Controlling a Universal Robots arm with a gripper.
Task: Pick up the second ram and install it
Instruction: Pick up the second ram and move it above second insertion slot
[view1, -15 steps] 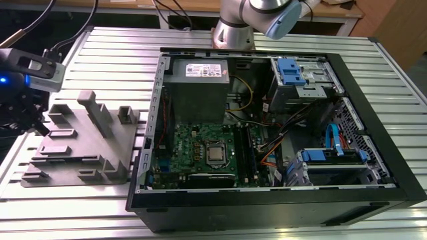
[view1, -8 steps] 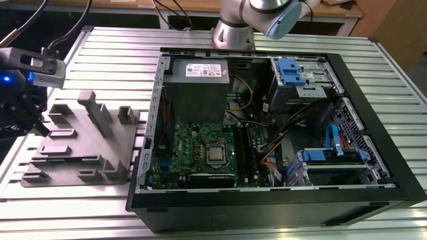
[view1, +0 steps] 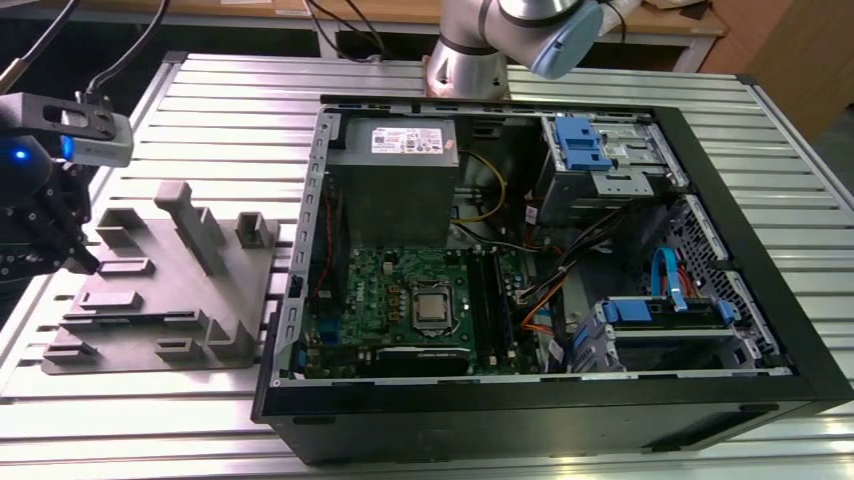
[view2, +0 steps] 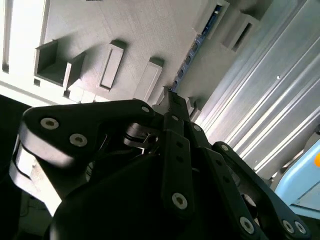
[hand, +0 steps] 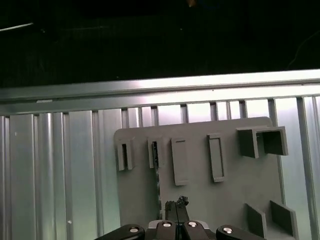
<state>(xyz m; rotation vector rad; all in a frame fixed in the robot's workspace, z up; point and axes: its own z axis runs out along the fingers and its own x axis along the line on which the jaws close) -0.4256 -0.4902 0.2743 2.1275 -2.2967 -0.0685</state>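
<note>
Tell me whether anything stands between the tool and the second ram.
Nothing visible does. In the first wrist view the tool hangs close beside the second ram, which stands on edge in a slot of the grey holder tray; only bare tray surface lies between them.

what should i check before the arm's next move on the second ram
1. Ram standing on edge in the tray: ok.
2. Gripper over the tray, close to one end of the ram: ok.
3. Ram actually gripped: no.
4. Case open, motherboard exposed: ok.
5. Free slot on the motherboard for the ram: cannot tell.
</note>
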